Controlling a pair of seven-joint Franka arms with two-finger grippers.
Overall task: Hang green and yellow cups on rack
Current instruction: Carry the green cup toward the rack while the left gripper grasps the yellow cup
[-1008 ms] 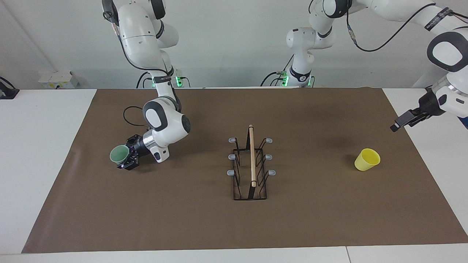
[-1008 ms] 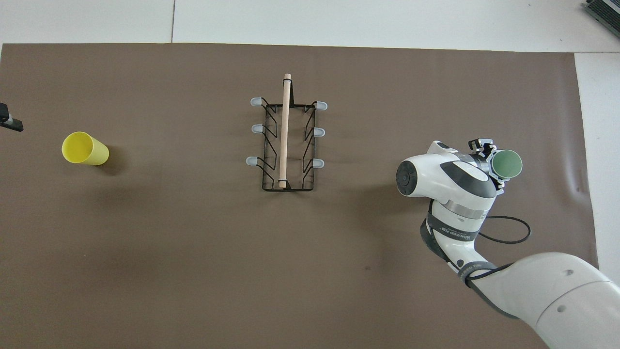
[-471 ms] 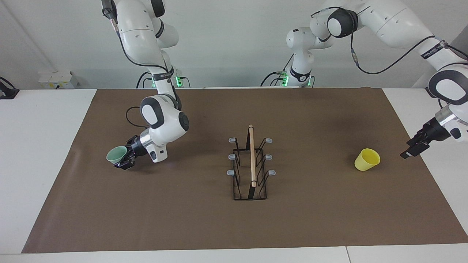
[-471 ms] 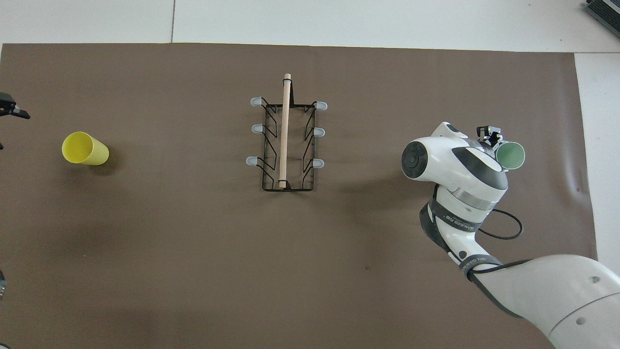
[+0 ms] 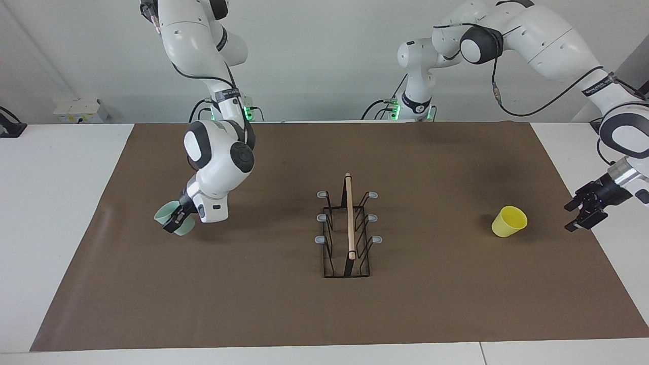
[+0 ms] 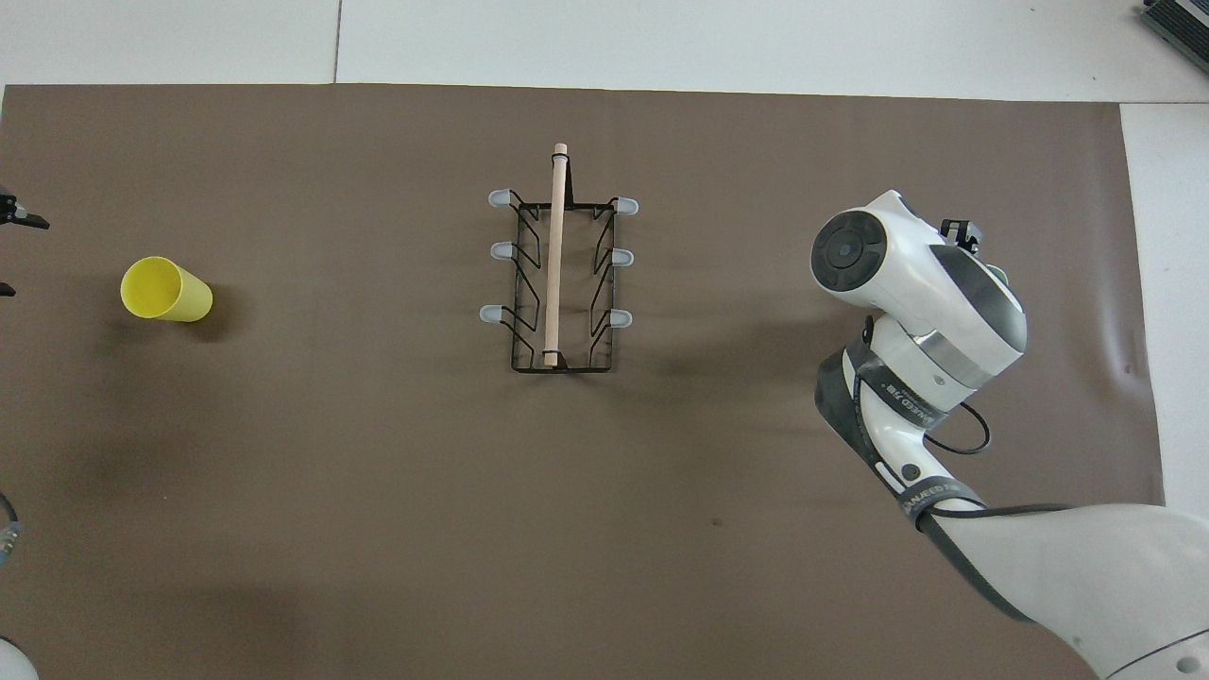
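A: Where is the green cup (image 5: 170, 217)?

B: In the right gripper (image 5: 176, 221), whose fingers are clamped on its wall. The cup is tipped on its side and lifted off the brown mat (image 5: 284, 304), over the right arm's end of the table. From overhead the arm's wrist hides nearly all of it (only a sliver of green shows at the wrist's edge).

A: And the yellow cup (image 5: 508, 221)?

B: It sits on the mat toward the left arm's end, upright, mouth turned up. Nothing touches it.

A: What about the left gripper (image 5: 581, 216)?

B: It hangs low over the mat's edge at its own end of the table, beside the yellow cup but apart from it. Its two fingers stand spread wide with nothing between them. From overhead only its tips (image 6: 19, 219) show at the picture's edge.

A: The rack (image 5: 348, 234)?

B: It stands mid-mat between the two cups, well apart from both. Its wooden rod (image 5: 349, 215) runs along the top, pointing toward and away from the robots, with three grey-tipped prongs (image 5: 322, 194) on each side. All six prongs are bare.
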